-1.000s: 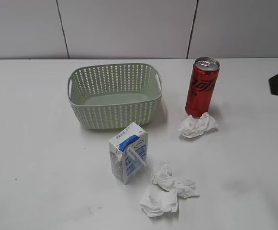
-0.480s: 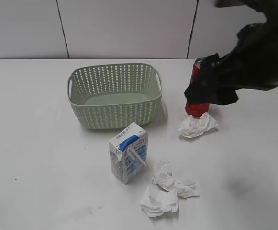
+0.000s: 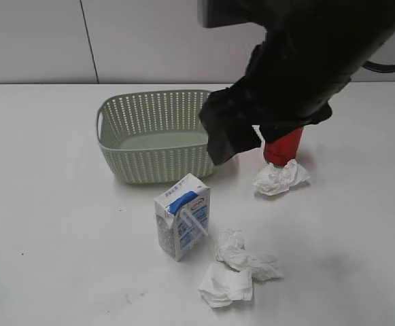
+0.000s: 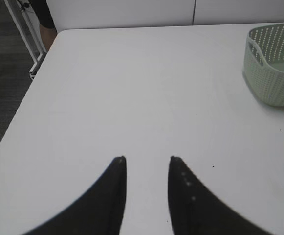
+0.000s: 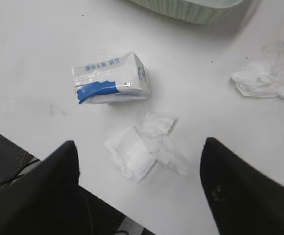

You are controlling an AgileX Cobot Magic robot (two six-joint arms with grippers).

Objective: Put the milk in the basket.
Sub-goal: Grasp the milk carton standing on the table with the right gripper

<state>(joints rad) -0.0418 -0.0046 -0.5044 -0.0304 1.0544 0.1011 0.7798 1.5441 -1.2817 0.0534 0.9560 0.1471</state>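
Observation:
The milk (image 3: 182,217) is a small white carton with blue markings and a straw. It stands upright on the white table in front of the basket (image 3: 160,163). The pale green perforated basket holds nothing that I can see. My right gripper (image 3: 226,144) hangs high over the basket's right end, apart from the carton. In the right wrist view its jaws (image 5: 138,147) are wide open and hold nothing, with the milk (image 5: 110,78) beyond them. My left gripper (image 4: 148,159) is open over bare table, left of the basket (image 4: 271,88).
A red soda can (image 3: 283,146) stands right of the basket, mostly hidden by my right arm. One crumpled tissue (image 3: 281,178) lies at its foot. Another tissue (image 3: 236,275) lies right of the carton. The table's left edge (image 4: 34,93) shows in the left wrist view.
My right arm has swept in from the right edge to above the can and the basket's right end, hiding most of the can. The carton, basket and tissues have not moved.

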